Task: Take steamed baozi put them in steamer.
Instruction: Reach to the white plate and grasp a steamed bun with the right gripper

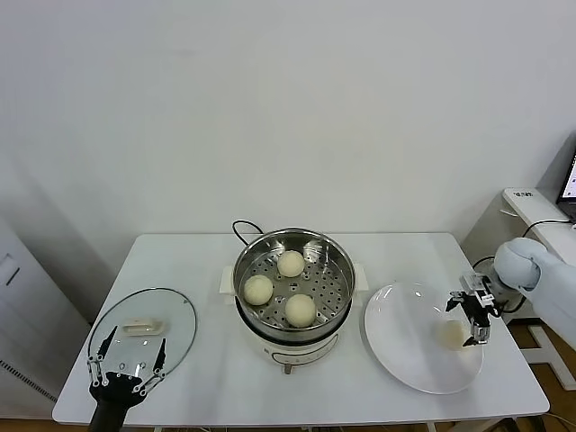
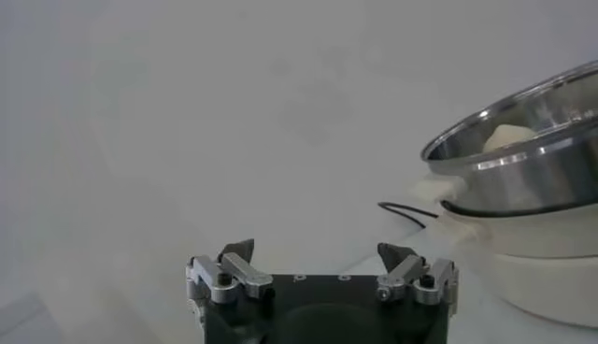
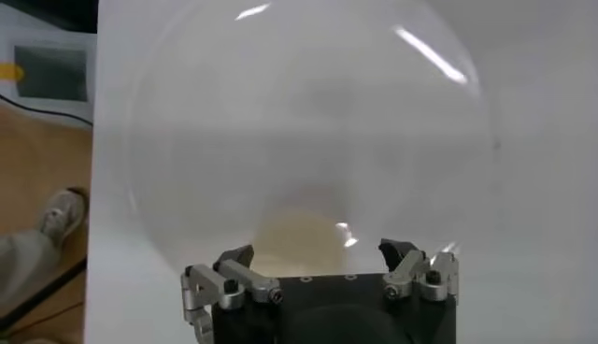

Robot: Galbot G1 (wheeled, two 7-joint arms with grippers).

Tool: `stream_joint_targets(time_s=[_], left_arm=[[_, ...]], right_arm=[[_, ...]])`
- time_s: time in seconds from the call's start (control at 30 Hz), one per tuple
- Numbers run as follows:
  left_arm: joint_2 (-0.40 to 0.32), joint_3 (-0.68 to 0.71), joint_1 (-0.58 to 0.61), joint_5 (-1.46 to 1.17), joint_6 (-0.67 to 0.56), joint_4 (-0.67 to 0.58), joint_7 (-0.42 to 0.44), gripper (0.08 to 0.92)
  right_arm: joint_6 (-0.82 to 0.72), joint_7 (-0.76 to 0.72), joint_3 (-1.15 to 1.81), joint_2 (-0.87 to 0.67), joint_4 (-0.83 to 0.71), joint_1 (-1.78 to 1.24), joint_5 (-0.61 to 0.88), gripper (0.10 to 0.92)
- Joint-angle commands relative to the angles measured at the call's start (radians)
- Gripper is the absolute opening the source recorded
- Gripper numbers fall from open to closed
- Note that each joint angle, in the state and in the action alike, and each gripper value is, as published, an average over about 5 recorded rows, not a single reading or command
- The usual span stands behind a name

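Observation:
The steel steamer [image 1: 292, 317] stands mid-table on its white base and holds three cream baozi [image 1: 291, 263] [image 1: 258, 289] [image 1: 300, 310] on its perforated tray. A fourth baozi [image 1: 449, 334] lies on the white plate [image 1: 405, 351] at the right. My right gripper [image 1: 474, 318] is open just above and beside that baozi; in the right wrist view the baozi [image 3: 301, 239] sits between the open fingers [image 3: 235, 258]. My left gripper [image 1: 127, 363] is open and empty over the glass lid at front left. The steamer's rim [image 2: 523, 140] shows in the left wrist view.
The round glass lid [image 1: 117, 355] with a white handle [image 1: 144, 325] lies flat at front left. A black cord [image 1: 241, 229] runs behind the steamer. A white side table [image 1: 531, 216] stands past the table's right edge.

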Motion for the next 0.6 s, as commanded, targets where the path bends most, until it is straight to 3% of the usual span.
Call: stream_joint_targets(time_s=[0.03,0.2,0.43,0.6], left_arm=[[-0.031,0.002,0.003,0.004,-0.001,0.001,0.0,0.823],[-0.031,-0.002,0.009,0.002,-0.007,0.003,0.0,0.823],[-0.032,-0.002,0.014,0.002,-0.01,0.0,0.0,0.823],[-0.032,-0.001,0.011,0.004,-0.008,-0.001,0.0,0.823]], right_arm=[[0.001,0.015,0.079,0.001,-0.014,-0.102,-0.059,0.823],[0.006,0.039,0.089,0.02,-0.03,-0.104,-0.061,0.787],[0.002,0.043,0.072,0.024,-0.021,-0.076,-0.044,0.6],[-0.022,0.041,-0.052,-0.005,0.021,0.074,0.065,0.471]])
